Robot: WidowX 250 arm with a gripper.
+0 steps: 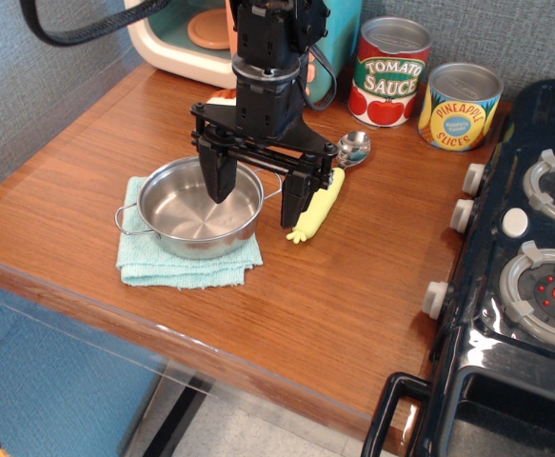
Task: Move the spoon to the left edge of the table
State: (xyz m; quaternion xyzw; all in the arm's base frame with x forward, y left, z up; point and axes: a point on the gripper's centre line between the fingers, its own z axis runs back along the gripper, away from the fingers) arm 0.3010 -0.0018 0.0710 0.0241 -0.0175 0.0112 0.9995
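1. One broad reddish-brown bench (353, 286) carries everything, and its left edge, where the spoon is meant to end up, lies bare beyond the pot

2. At the right, a dark blue toy stove (525, 286) takes that side, so any sideways travel has to go left

3. Above the middle, the black gripper (258, 186) hangs with its fingers (218, 176) spread wide apart and holding nothing; one finger hangs over the pot, the other just beside the spoon handle, so it seems offset left of a clean grasp

4. A steel pot (201, 208) sits on a folded teal cloth (187, 262), directly between spoon and left edge; I judge the carry must lift over or skirt it

5. Two cans, tomato sauce (389, 71) and pineapple slices (460, 105), stand at the far side, clear of the route

6. Smallest, the spoon (325, 190) lies flat right of the pot, silver bowl far, yellow-green handle pointing near
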